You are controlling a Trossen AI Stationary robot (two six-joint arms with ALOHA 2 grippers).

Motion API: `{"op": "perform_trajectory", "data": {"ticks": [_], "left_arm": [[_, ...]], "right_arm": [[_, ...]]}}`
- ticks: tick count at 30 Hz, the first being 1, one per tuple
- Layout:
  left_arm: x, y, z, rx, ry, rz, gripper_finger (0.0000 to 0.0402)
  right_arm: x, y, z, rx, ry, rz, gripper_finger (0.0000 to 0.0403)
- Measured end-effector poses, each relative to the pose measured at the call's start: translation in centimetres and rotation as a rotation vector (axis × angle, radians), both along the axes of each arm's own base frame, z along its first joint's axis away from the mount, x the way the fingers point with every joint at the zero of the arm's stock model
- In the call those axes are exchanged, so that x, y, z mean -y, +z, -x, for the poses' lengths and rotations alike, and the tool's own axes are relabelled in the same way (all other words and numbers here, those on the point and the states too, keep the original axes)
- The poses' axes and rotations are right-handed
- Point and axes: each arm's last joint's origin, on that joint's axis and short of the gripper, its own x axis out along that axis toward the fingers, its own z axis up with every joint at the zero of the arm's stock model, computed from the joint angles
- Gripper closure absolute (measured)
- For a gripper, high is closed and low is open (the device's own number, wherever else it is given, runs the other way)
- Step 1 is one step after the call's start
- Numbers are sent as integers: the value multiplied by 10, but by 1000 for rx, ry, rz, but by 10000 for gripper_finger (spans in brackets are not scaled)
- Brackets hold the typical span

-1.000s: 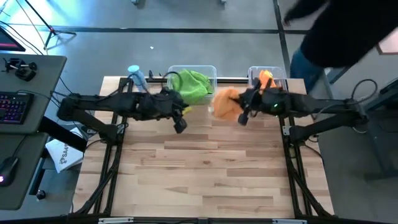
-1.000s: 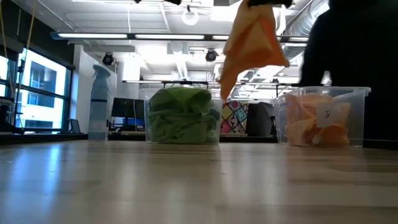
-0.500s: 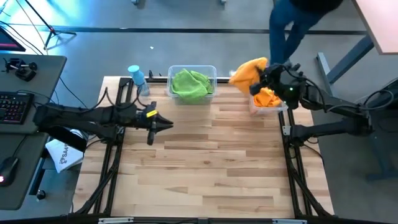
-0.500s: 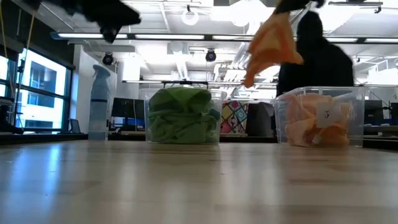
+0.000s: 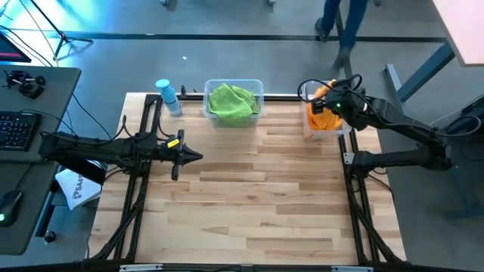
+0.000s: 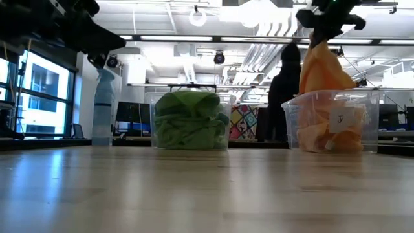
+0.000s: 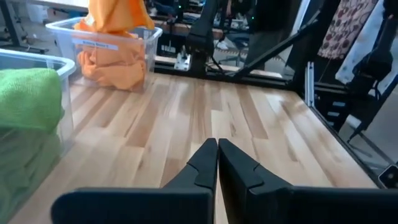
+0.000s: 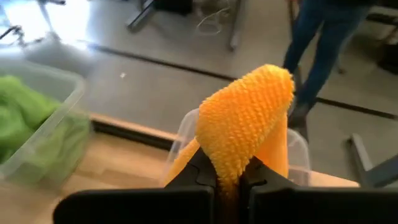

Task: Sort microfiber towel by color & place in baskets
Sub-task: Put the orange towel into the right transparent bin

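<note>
A wider clear bin at the far edge holds green towels. A narrower clear bin at the far right holds orange towels. My right gripper is above the narrower bin, shut on an orange towel. My left gripper is shut and empty, raised over the table's left part, away from both bins; its fingers are together. My right gripper pinches a bunched fold of the orange towel between its two fingers, from above. The towel hangs below the fingers, slack. Its lower part reaches into the narrower bin, onto the orange towels there.
A light-blue spray bottle stands at the far left, beside the wider bin. A person walks on the floor beyond the table's far edge. Bare wood fills the middle and near part of the table.
My right gripper has carried the orange towel from the middle of the far edge toward the right, over the narrower bin, and down; the towel's lower part now hangs into the bin. My left gripper has drawn back from the wider bin toward the left edge.
</note>
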Motion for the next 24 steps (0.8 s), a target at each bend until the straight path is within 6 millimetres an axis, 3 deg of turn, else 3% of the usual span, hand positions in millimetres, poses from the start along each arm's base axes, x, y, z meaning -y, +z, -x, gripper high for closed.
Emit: {"op": "perform_trajectory", "data": {"ticks": [6,13,24], "left_arm": [[0,-2,3,35,-9,-61,401],[1,-2,9,79,-38,-80,401],[1,-38,25,264,-35,-5,401]], "right_arm": [[32,-15,-4,-45,-24,-141,403],[69,-37,4,-115,-87,-337,403],[75,-39,10,-115,-74,-372,403]]}}
